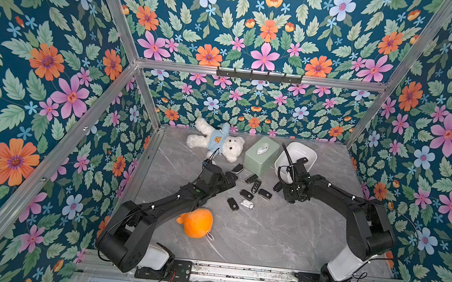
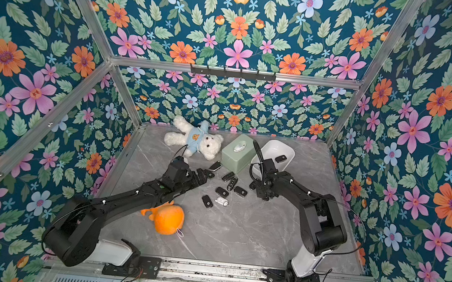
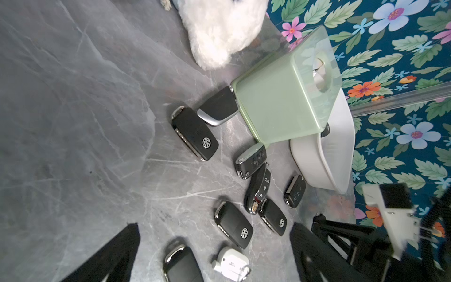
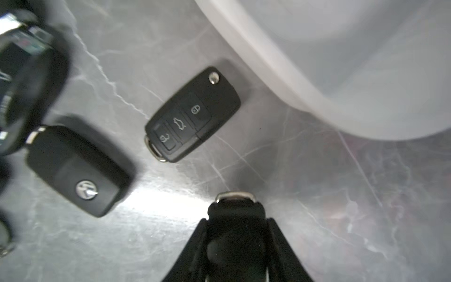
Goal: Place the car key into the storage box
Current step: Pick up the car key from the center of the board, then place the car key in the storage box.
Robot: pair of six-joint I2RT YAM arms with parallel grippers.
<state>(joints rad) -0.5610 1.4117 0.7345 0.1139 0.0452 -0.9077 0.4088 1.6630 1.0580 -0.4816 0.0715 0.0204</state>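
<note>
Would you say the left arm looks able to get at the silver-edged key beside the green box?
Probably yes: the open left fingers hover close to the silver-edged key, with only other flat keys between; the green box stands beyond it.

The table (image 1: 266,237) is showing grey marble veining. The storage box (image 1: 304,151) is gleaming white, and the square box (image 1: 257,159) pale green. The car key (image 4: 235,212) is looking black with a silver loop. The teddy bear (image 1: 232,146) is wearing white and light blue. The plush toy (image 1: 197,223) is glowing orange.
</note>
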